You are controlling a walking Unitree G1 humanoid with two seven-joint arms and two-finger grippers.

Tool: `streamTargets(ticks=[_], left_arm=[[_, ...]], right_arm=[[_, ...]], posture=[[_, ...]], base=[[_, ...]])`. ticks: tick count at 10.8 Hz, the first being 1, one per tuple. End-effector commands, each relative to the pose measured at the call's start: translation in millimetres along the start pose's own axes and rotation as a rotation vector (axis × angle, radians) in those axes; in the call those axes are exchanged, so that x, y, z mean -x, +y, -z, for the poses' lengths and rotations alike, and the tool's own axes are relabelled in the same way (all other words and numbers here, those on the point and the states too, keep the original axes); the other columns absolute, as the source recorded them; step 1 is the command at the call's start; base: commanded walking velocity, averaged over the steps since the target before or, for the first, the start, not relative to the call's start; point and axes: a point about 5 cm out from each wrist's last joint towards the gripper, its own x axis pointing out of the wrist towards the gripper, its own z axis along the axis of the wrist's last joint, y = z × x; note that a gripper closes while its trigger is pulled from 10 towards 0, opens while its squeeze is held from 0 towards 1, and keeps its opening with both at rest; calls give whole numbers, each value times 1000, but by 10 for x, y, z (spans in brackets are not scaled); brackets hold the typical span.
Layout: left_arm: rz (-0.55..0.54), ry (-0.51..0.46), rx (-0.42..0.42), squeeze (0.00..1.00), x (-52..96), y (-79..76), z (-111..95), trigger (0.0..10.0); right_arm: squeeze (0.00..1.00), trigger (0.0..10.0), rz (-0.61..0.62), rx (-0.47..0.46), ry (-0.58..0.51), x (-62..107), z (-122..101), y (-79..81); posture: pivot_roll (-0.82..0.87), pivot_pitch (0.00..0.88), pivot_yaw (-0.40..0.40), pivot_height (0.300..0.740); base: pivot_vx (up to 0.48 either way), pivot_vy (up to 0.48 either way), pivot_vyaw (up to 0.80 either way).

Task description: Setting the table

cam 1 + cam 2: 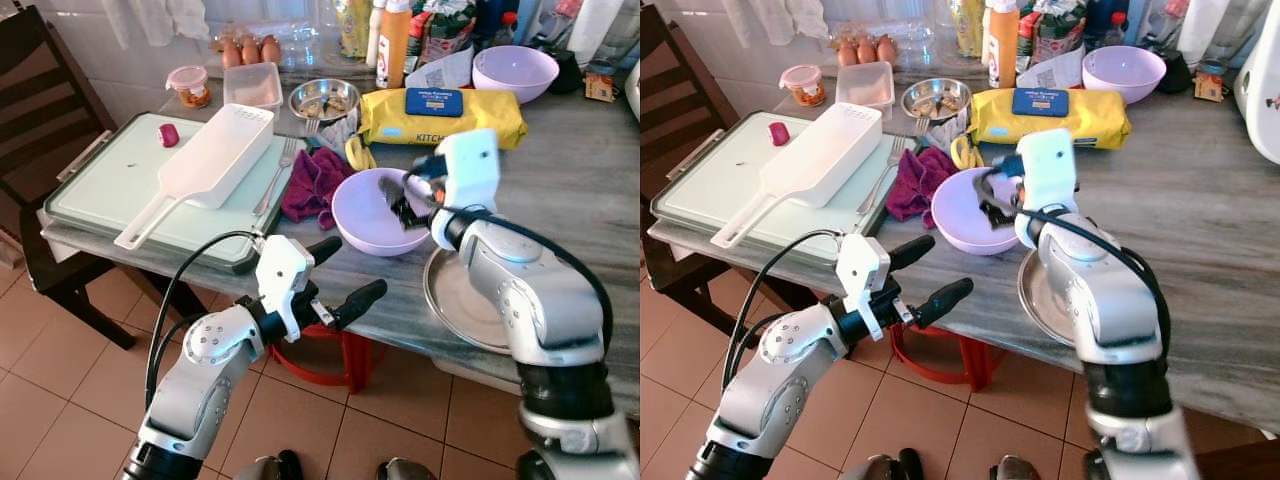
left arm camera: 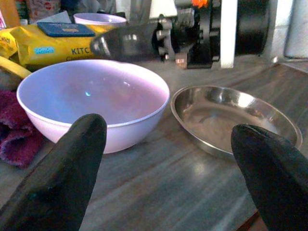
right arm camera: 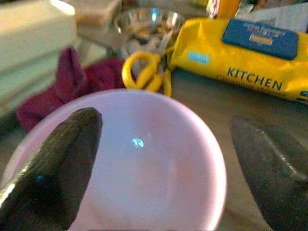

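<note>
Grey stone-look table [image 1: 580, 170], cluttered. Lilac bowl [image 1: 375, 215]: near the table's front edge, upright, empty; a shallow steel plate [image 1: 460, 300] sits just beside it toward the robot's right, at the front edge. Right gripper [image 1: 408, 200]: held over the bowl's right rim, fingers spread wide with one over the bowl's interior and the other outside the rim, pinching nothing. Left gripper [image 1: 335, 275]: held in the air off the table's front edge, below and in front of the bowl, fingers spread apart, empty, aimed toward the bowl and steel plate. Maroon cloth [image 1: 312, 185]: crumpled, touching the bowl's left side. Yellow-handled scissors [image 1: 355, 152]: behind the cloth, near the bowl. Yellow packet of kitchen wipes [image 1: 440, 112]: lying flat behind the bowl. Second lilac bowl [image 1: 515, 72]: at the back of the table, well apart from the first. Pale green tray [image 1: 110, 190]: on the table's left end, carrying a white long-handled slotted scoop [image 1: 205, 165] and a fork [image 1: 275, 175] at its right edge. Small steel bowl [image 1: 324, 98]: behind the tray. Dark wooden chair [image 1: 40, 100]: left of the table.
</note>
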Motion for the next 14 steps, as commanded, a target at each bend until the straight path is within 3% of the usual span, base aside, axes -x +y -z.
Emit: streamTargets(ticks=[1,4,6,11,14], left_arm=[[0,10,-14,0,-1,-7,-1,10000],[-4,17,-14,0,8,-7,9,10000],[-7,19,-12,0,11,-14,13,10000],[-9,27,-4,0,7,-18,31,10000],[2,23,-9,0,9,-22,19,10000]], right_arm=[[24,10000,-45,87,8,-50,-22,6],[0,10000,-101,212,48,-192,-77,-170],[0,10000,-214,302,67,-265,-64,-169],[0,10000,-374,331,102,-274,-17,-118],[0,10000,-421,323,118,-241,-30,-166]], posture=[[-203,151,73,740],[-202,154,68,740],[-197,159,64,740],[-197,162,62,740],[-197,161,63,740]], base=[[0,0,0],[0,0,0],[0,0,0],[0,0,0],[0,0,0]])
